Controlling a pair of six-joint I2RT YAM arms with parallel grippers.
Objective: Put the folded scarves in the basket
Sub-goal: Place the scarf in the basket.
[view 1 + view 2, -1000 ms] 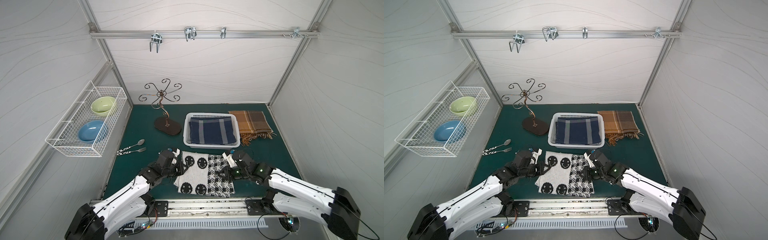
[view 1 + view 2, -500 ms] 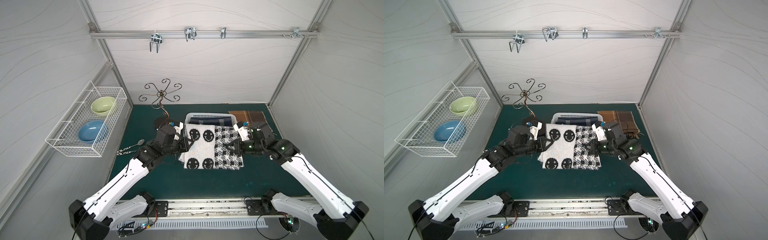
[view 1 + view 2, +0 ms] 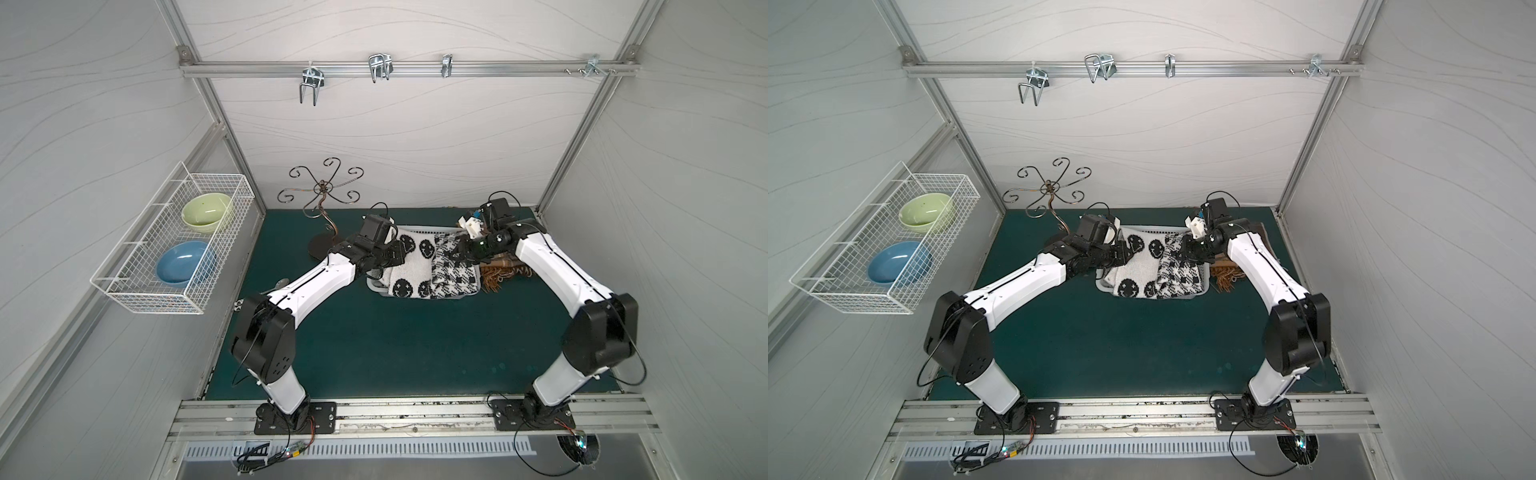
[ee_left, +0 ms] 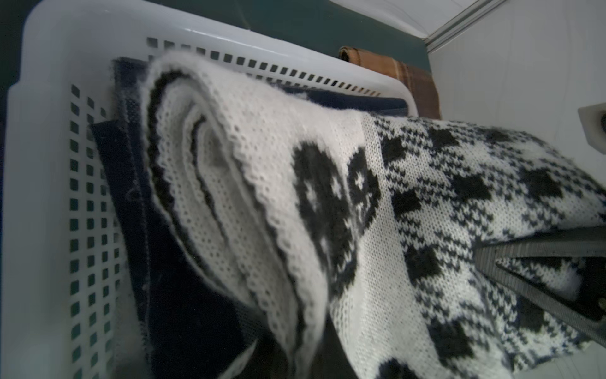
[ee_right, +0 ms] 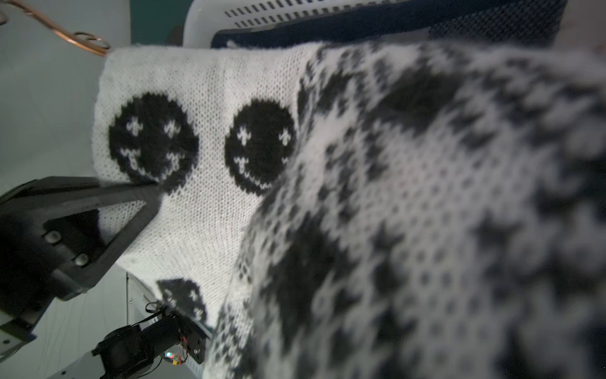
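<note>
Left tool [image 3: 400, 254] and right tool [image 3: 468, 252] pinch shut on opposite edges of the folded black-and-white knitted scarf [image 3: 432, 268], stretching it flat (fold intact) where it sags into the white perforated plastic basket [image 4: 42, 147].

No lettering, brand name, number or label can be read in any view. The only sign-like marks are the black smiley faces [image 5: 260, 144] knitted into the white half of the scarf [image 3: 411, 268] (round black discs, each with two small white eyes and a white curved mouth). Two of them sit side by side in the right wrist view. In both top views, two show along the scarf's far edge and two along its near edge.
</note>
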